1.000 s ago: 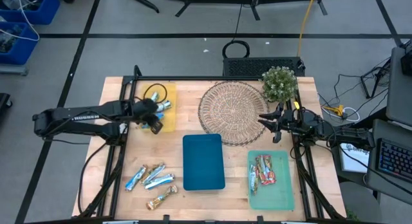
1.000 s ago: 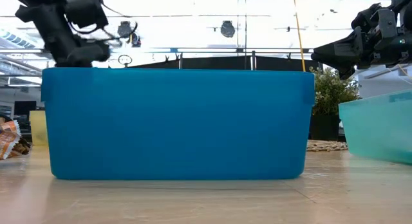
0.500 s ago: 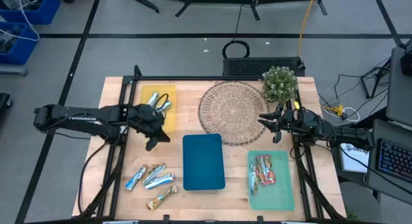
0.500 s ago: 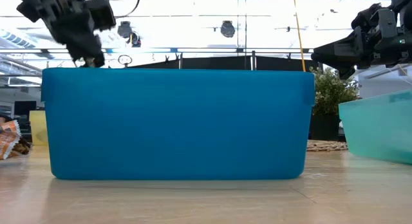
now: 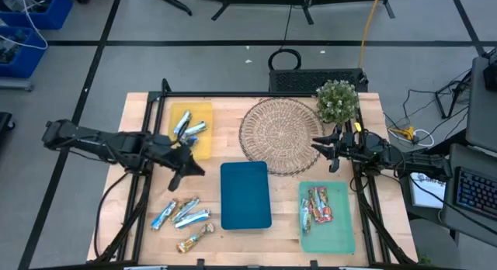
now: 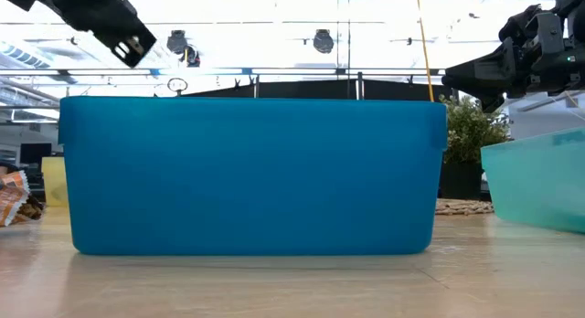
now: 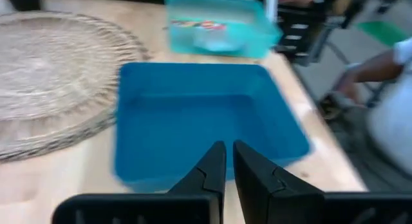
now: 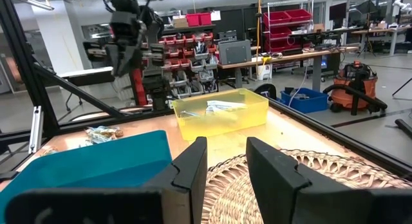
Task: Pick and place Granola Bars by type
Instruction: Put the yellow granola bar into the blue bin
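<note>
Three blue-and-silver granola bars (image 5: 187, 125) lie in the yellow tray (image 5: 203, 143) at the far left. Several blue-and-silver bars (image 5: 181, 211) and a tan one (image 5: 194, 238) lie loose on the table at the near left. Red bars (image 5: 319, 205) lie in the teal tray (image 5: 328, 237). My left gripper (image 5: 187, 167) is shut and empty. It hovers above the table between the yellow tray and the blue tray (image 5: 245, 195), and its fingers (image 7: 215, 167) point toward the blue tray. My right gripper (image 5: 321, 147) is open and empty at the woven mat's (image 5: 277, 135) right edge.
The blue tray (image 6: 251, 172) stands mid-table and is empty inside (image 7: 199, 114). A potted plant (image 5: 337, 101) stands at the far right behind the woven mat. A person (image 7: 386, 76) shows beyond the table in the left wrist view.
My left gripper has gone from above the yellow tray toward the table's near edge and has risen. It has turned to point toward the blue tray. The blue-and-silver bars stay lying in the yellow tray.
</note>
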